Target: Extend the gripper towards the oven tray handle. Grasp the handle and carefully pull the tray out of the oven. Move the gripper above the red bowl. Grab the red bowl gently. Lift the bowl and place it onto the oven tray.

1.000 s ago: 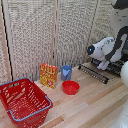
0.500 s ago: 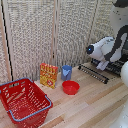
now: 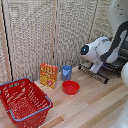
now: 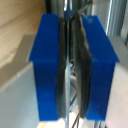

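— Where is the rack?
— The tray (image 3: 98,73) lies low over the wooden table (image 3: 95,107), at the exterior view's right, with the gripper (image 3: 95,66) down at it. In the wrist view the blue fingers (image 4: 48,65) are pressed nearly together on a thin silvery bar, the oven tray handle (image 4: 66,60).

— And the containers?
— The red bowl (image 3: 70,87) sits on the table near the rack's front end, nothing visible inside. A blue cup (image 3: 66,72) stands just behind it, beside a yellow-and-red box (image 3: 48,75). A red basket (image 3: 23,100) sits well apart, at the exterior view's left; no contents can be seen in it.
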